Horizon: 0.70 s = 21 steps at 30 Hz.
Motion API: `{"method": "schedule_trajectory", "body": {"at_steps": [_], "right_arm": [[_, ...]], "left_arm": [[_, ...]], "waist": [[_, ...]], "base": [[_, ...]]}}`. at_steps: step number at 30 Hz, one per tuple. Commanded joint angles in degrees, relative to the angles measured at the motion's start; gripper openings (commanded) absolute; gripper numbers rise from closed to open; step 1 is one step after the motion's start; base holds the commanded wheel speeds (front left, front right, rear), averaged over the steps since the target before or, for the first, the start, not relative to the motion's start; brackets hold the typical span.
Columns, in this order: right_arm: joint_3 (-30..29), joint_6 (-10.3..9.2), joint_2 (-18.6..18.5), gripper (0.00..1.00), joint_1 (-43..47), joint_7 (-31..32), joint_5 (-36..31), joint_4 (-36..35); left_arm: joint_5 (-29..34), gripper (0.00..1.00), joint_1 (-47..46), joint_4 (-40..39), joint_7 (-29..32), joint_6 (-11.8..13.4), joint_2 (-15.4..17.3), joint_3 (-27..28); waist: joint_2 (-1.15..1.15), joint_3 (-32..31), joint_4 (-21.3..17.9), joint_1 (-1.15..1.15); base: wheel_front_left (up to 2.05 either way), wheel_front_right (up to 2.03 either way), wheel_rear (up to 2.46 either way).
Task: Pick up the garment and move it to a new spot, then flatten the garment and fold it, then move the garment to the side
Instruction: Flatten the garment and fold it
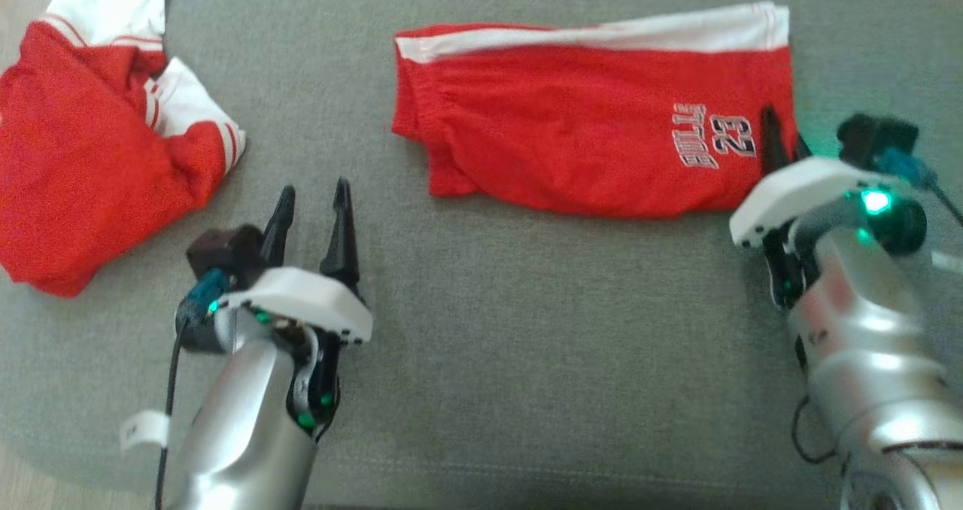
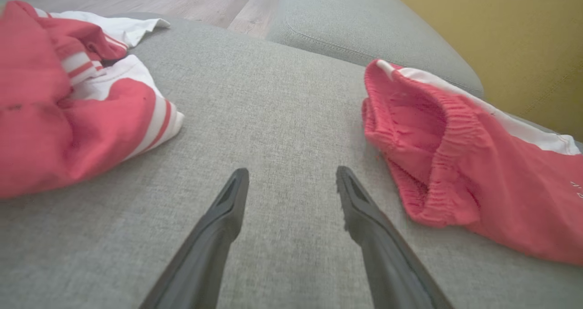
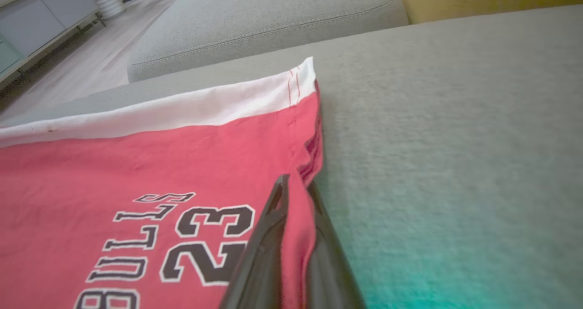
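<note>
On the grey cushion: red shorts, lay flat, apparently halved. Your right gripper had jaws clenched on their numbered hem. Your left gripper had jaws released, short of the waistband. Step judged: folding. Next you needed to lift the held hem.

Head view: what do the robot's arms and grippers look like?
The left gripper and right gripper each have two long dark tapered fingers on a white wrist shell with green lights. Silver forearms carry black cables; the left bears a white tag.
</note>
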Motion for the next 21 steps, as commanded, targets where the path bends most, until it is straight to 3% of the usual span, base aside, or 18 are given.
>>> {"method": "schedule_trajectory", "body": {"at_steps": [1, 10, 21], "right_arm": [[0.7, 0.18, -0.3, 0.00, 1.6, -1.1, 1.2, -2.2], [4.9, 0.18, -1.4, 0.00, 2.7, -1.9, 5.3, -12.0], [24.1, 0.18, 1.5, 0.00, 3.5, 4.1, 13.0, -26.8]], "left_arm": [[0.7, 1.00, 0.9, -1.7, -0.3, 0.2, 1.3, 2.3], [1.4, 1.00, 4.2, -1.7, -0.3, -0.2, 1.3, 2.9], [-0.2, 1.00, 4.7, -1.4, -0.3, 0.2, 1.3, 1.6]], "waist": [[0.00, -1.7, -1.2, 0.00], [0.00, -3.3, -1.6, 0.00], [0.00, -4.2, 4.1, 0.00]], "base": [[0.00, 0.00, 0.00], [0.00, 0.00, 0.00], [0.00, 0.00, 0.00]]}}
